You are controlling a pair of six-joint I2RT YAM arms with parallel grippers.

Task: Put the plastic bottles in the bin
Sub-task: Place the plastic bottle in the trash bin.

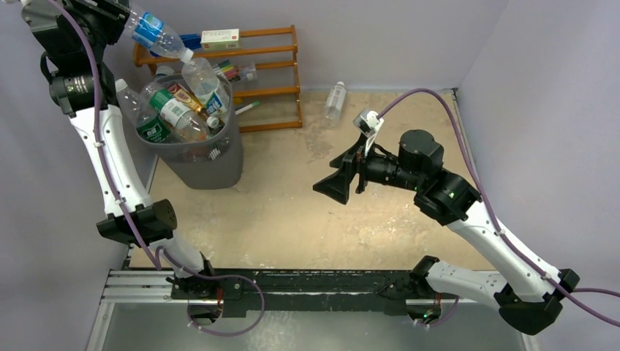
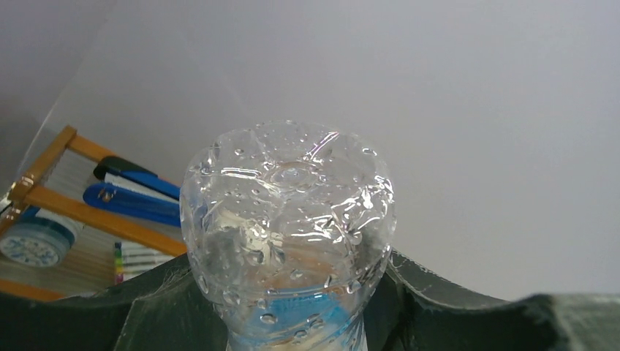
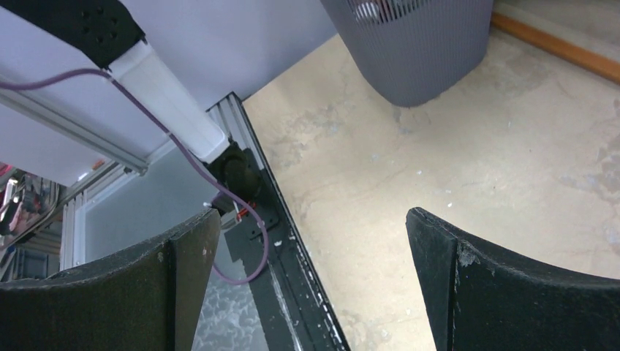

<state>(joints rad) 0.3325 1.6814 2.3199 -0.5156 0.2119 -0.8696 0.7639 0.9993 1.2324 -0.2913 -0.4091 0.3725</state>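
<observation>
Jaws of our left gripper (image 1: pixel 126 20) clamp a blue-labelled bottle (image 1: pixel 155 33), slanted cap-down over the bottle-heaped grey bin (image 1: pixel 219 164) at the far left of the counter (image 1: pixel 292 212). We see our right gripper (image 1: pixel 338 184) mid-counter, jaws wide apart, holding nothing. One stray bottle (image 1: pixel 335 100) lies by the back wall, beside the wooden rack (image 1: pixel 274 51).

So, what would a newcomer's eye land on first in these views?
Probably the grey bin at far left, heaped past its rim with plastic bottles, and the left gripper holding a blue-labelled bottle tilted cap-down over that pile. Next, the right gripper hanging wide open and empty over mid-table, with one lone clear bottle lying by the wooden rack at the far edge.
</observation>
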